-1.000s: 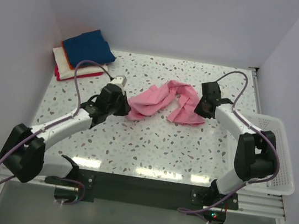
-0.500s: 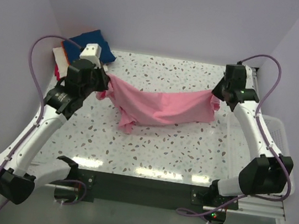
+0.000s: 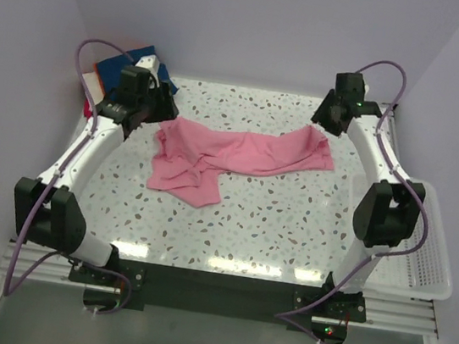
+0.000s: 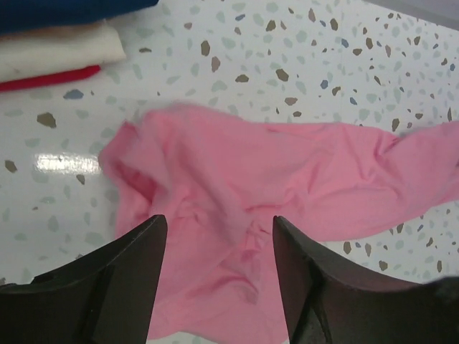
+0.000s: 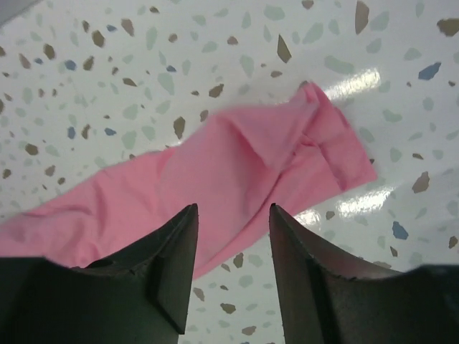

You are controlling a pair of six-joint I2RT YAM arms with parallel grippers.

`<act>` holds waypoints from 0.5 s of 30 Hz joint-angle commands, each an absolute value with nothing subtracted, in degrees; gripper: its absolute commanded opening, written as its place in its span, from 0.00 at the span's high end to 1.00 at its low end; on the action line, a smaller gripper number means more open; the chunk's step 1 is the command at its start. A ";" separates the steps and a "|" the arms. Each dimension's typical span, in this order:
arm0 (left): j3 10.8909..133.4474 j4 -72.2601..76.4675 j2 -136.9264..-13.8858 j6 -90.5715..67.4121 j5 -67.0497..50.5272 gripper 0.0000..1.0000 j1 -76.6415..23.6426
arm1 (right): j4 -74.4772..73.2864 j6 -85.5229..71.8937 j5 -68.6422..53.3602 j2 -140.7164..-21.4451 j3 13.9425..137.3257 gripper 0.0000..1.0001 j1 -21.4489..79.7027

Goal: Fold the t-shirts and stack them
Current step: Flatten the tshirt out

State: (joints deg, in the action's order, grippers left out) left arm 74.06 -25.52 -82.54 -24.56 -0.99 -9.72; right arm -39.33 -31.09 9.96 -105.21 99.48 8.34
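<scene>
Lying across the upper middle of the overhead frame, the pink t-shirt rests on the speckled table, its left end rumpled and doubled toward lower left. The left gripper and right gripper hover above its two ends, jaws spread, holding nothing.

Risk: folding from this lay would trap the creases and yield a crooked rectangle. A pinch at the bunched end may catch two layers.

The folded stack, with navy, white and red edges showing, sits at upper left just beside the left arm, which could nudge it. The white mesh basket at the right edge stands close to the shirt but obstructs nothing.
</scene>
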 commanded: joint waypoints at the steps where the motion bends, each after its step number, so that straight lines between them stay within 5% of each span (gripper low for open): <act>1: 72.44 -19.97 -79.73 -28.12 -6.33 0.34 -8.96 | -42.98 -29.36 7.29 -104.51 98.55 0.50 7.91; 15: 35.78 -15.30 -62.93 -40.25 5.79 0.43 -8.96 | -30.77 -30.67 4.14 -89.56 70.93 0.52 8.00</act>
State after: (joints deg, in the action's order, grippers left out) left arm 39.79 -19.38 -64.73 -35.68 2.17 -9.13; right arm -35.29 -30.50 6.83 -90.83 72.55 8.19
